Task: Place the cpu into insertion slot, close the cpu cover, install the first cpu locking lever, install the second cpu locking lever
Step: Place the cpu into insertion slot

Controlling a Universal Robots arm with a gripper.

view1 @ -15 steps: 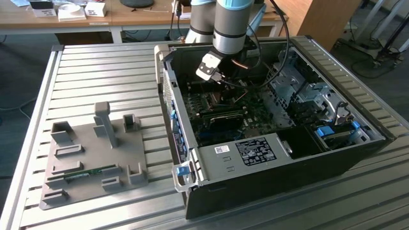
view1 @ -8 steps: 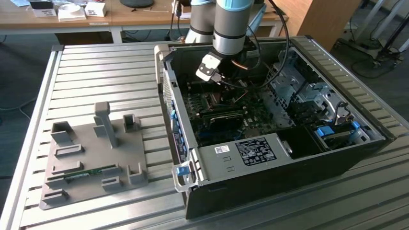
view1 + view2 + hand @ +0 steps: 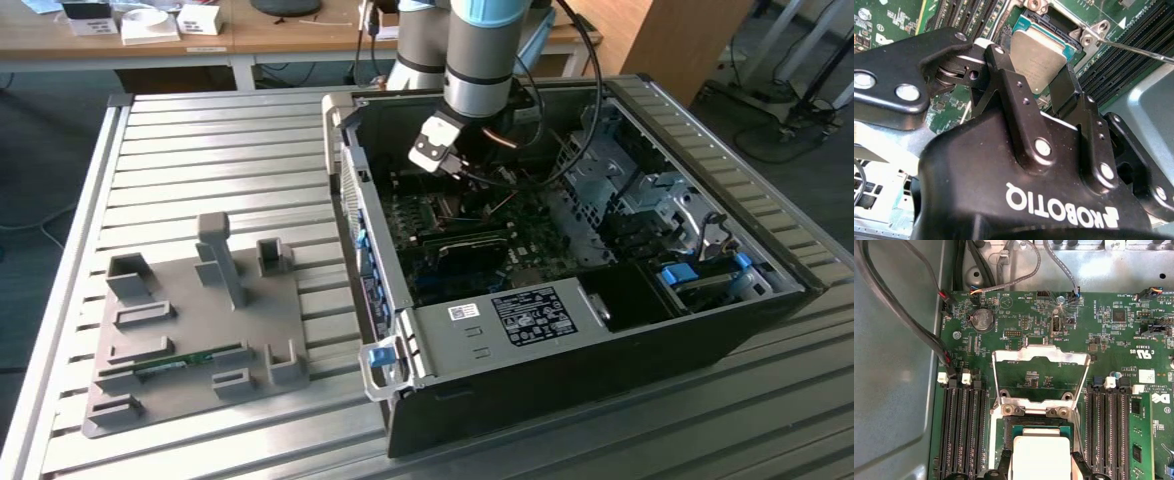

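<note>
end effector (image 3: 1040, 80) fingers pressed against 2 opposite edges of the cpu (image 3: 1040, 52), gripping it at the insertion slot (image 3: 1008, 430); cpu cover (image 3: 1041, 352) swung open over the green motherboard (image 3: 1019, 320).

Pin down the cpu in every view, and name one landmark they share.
Exterior view: hidden beneath the claw, inside the computer case.
Second wrist view: the cpu, silver top up, beside the memory slots.
First wrist view: the cpu, next to the raised cpu cover.
Shared landmark: the green motherboard.
</note>
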